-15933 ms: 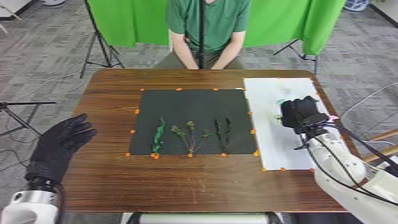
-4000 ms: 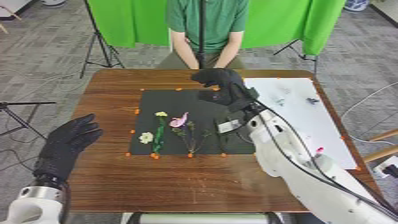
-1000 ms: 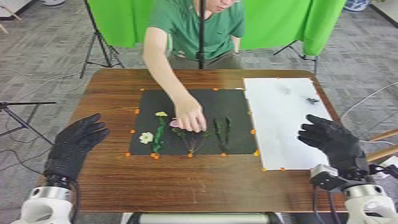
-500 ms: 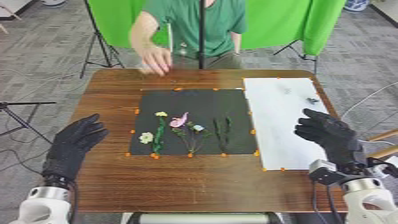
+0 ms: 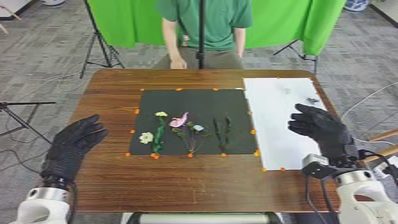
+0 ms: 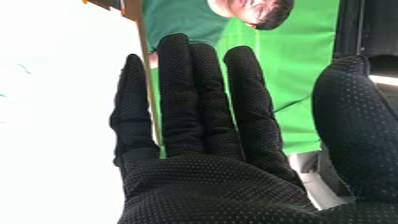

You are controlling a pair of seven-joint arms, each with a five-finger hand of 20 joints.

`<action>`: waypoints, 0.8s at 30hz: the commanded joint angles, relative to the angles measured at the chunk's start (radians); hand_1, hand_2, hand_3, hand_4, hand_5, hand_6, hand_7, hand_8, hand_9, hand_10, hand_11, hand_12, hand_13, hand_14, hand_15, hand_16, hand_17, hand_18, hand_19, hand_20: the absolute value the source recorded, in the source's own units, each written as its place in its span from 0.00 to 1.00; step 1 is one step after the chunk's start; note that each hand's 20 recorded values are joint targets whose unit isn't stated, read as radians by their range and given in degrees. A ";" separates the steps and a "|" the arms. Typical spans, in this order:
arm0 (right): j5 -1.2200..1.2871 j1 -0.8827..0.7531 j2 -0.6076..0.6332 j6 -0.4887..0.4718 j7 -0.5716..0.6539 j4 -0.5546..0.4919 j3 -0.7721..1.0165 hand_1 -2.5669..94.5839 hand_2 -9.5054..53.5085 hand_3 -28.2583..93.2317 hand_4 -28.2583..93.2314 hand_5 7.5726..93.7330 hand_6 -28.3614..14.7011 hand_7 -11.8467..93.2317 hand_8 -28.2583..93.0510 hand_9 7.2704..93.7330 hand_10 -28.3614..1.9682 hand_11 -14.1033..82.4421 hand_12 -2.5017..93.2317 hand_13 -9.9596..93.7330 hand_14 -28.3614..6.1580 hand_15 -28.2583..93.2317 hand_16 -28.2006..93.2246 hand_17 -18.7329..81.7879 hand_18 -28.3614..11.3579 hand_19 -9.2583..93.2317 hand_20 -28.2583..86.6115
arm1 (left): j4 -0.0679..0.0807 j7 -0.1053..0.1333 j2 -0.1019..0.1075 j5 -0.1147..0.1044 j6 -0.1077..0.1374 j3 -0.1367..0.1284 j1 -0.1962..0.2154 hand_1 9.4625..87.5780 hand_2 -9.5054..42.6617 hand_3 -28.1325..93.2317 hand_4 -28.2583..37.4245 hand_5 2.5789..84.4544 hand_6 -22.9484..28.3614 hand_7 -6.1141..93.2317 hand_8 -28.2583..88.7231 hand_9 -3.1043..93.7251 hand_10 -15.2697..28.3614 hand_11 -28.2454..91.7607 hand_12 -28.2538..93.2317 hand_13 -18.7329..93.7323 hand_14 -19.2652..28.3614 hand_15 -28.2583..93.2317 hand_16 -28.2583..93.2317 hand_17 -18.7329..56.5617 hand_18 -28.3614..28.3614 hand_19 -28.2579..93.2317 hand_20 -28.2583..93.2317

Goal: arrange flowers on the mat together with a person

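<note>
In the head view my left hand (image 5: 75,145) rests open over the table's left edge, away from the mat. My right hand (image 5: 318,129) is over the white sheet's right edge, open and holding nothing; in the right wrist view the right hand (image 6: 204,185) has straight fingers. On the black mat (image 5: 200,98) lie a pink flower (image 5: 179,120), a pale blue flower (image 5: 198,128) beside it on the branching stems (image 5: 189,140), a small yellowish flower (image 5: 161,114) above the left green stem (image 5: 159,136), and a cream flower (image 5: 146,137). Two thin stems (image 5: 222,132) lie at the mat's right.
The white sheet (image 5: 280,125) right of the mat bears a small dark item (image 5: 313,100) and a faint pale item (image 5: 286,91) near its far end. Orange tabs edge the mat. A person sits beyond the table's far edge, one hand (image 5: 179,64) near it.
The person set the pale blue flower by the pink one, then drew the arm back from the mat. My right hand left the mat for the right side, and lately shifted slightly left.
</note>
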 commanded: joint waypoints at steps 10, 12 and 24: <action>-1.145 0.370 0.465 0.543 0.216 0.279 -0.318 0.32 0.04 0.95 0.00 0.44 0.64 0.45 0.10 0.47 0.56 0.44 0.28 0.51 0.58 0.59 0.40 0.38 0.26 0.69 0.54 | -0.009 0.000 0.020 -0.011 0.025 -0.021 0.041 0.26 0.33 0.81 0.10 0.51 0.56 0.31 0.16 0.42 0.72 0.53 0.38 0.46 0.78 0.63 0.23 0.22 0.92 0.70 0.30; -1.233 0.481 0.502 0.572 0.336 0.337 -0.454 0.33 0.02 0.96 0.00 0.43 0.65 0.47 0.09 0.46 0.59 0.44 0.28 0.50 0.60 0.60 0.40 0.38 0.27 0.69 0.54 | -0.010 -0.001 0.025 -0.011 0.029 -0.027 0.044 0.26 0.33 0.81 0.10 0.50 0.56 0.31 0.16 0.42 0.72 0.53 0.38 0.46 0.78 0.63 0.23 0.22 0.92 0.70 0.30; -1.343 0.815 0.548 0.390 0.594 0.534 -0.834 0.32 0.00 0.96 0.00 0.31 0.61 0.43 0.10 0.34 0.66 0.38 0.26 0.45 0.60 0.65 0.38 0.37 0.31 0.71 0.55 | -0.011 -0.013 0.035 -0.009 0.024 -0.038 0.053 0.26 0.33 0.81 0.10 0.51 0.56 0.31 0.16 0.42 0.71 0.53 0.38 0.46 0.78 0.63 0.23 0.22 0.92 0.69 0.30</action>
